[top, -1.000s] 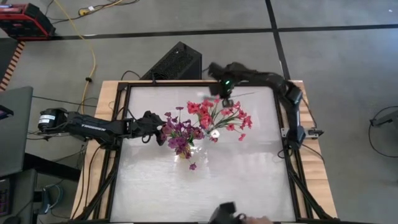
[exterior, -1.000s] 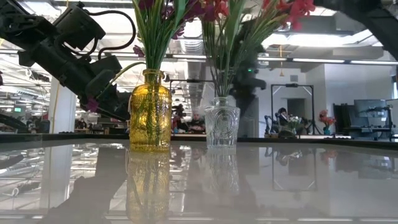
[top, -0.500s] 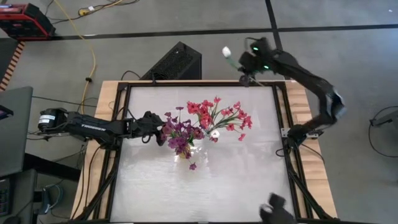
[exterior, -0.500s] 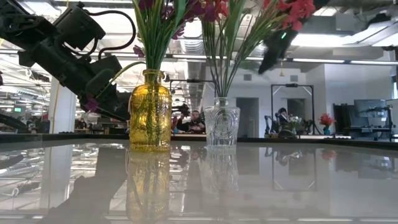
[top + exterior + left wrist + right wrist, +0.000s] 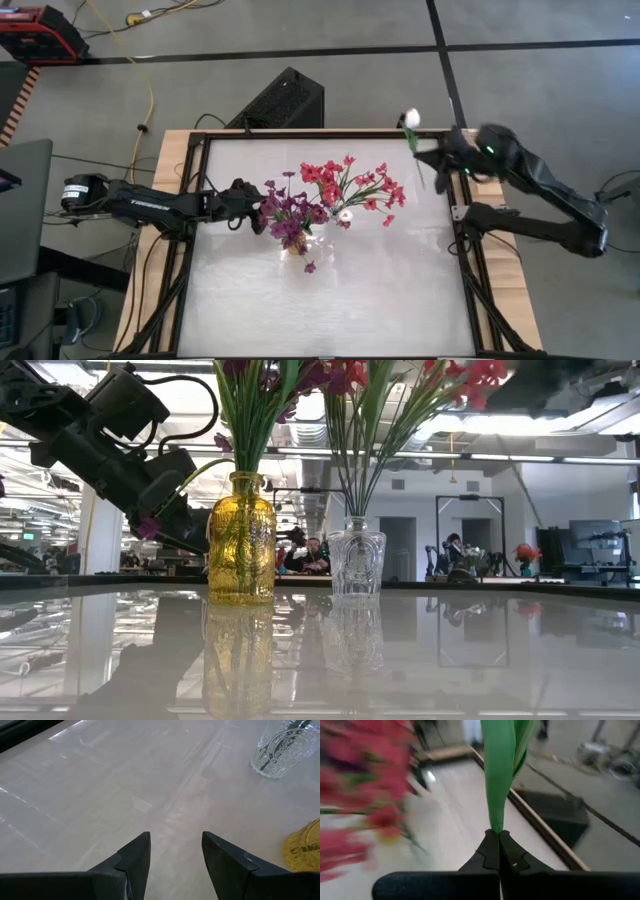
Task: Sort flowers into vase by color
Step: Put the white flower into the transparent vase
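Glossy desk point(image 5: 330, 300) holds purple flowers point(image 5: 288, 215) and red flowers point(image 5: 350, 185) in two vases, while the right tool point(image 5: 445, 158), clamped on a white bud point(image 5: 411, 119), has swung toward the far right edge; the left tool point(image 5: 262, 205) waits part open beside the purple bunch.

In the low view the blooms of both bunches are cut off by the upper edge, leaving stems and some blooms above the yellow vase point(image 5: 241, 540) and the clear vase point(image 5: 357, 558). The right wrist view shows the red flowers point(image 5: 355, 780) only as a blur, and the white bud's stem point(image 5: 500, 775) runs out of frame, its bloom unseen. The left wrist view crops both vases at its edges.
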You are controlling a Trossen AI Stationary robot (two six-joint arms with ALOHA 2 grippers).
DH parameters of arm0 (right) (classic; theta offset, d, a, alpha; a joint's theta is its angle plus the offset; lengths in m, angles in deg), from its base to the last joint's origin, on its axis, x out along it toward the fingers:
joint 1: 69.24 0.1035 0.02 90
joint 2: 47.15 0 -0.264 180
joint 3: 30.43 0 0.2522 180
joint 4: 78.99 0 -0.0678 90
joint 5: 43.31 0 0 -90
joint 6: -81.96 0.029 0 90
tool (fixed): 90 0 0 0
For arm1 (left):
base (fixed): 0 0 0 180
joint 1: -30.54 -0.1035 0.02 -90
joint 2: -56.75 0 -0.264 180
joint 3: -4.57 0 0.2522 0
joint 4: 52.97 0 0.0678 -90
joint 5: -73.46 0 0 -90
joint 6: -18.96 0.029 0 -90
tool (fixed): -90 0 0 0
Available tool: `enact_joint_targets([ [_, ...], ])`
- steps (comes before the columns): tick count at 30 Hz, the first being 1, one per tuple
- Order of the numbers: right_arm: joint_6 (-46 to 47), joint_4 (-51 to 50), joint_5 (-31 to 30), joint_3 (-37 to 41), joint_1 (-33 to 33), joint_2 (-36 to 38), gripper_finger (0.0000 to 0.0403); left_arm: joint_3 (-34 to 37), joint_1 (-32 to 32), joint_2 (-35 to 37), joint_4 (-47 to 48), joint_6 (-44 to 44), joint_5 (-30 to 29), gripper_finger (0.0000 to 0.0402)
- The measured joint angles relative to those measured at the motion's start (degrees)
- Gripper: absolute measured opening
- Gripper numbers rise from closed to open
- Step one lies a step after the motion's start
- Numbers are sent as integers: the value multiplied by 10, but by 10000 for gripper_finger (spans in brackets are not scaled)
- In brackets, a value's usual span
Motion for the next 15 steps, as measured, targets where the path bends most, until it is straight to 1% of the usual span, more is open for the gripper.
enact_joint_targets([
  [2, 32, 26, 7, 36, 36, 56, 14, 0, 0, 0, 0, -4, 0, 167],
  [6, 73, 110, 82, 105, 112, 148, 14, 0, 1, 0, 0, -4, 5, 167],
  [8, 92, 173, 109, 144, 155, 186, 17, 0, 4, 0, 0, -4, 5, 167],
  [11, 105, 292, 113, 206, 218, 215, 16, 0, 10, 0, 0, -9, 5, 167],
  [13, 103, 379, 98, 247, 258, 214, 15, 0, 14, 0, 0, -10, 5, 167],
  [15, 103, 465, 83, 285, 294, 196, 15, 0, 17, 0, -1, -11, 4, 167],
])
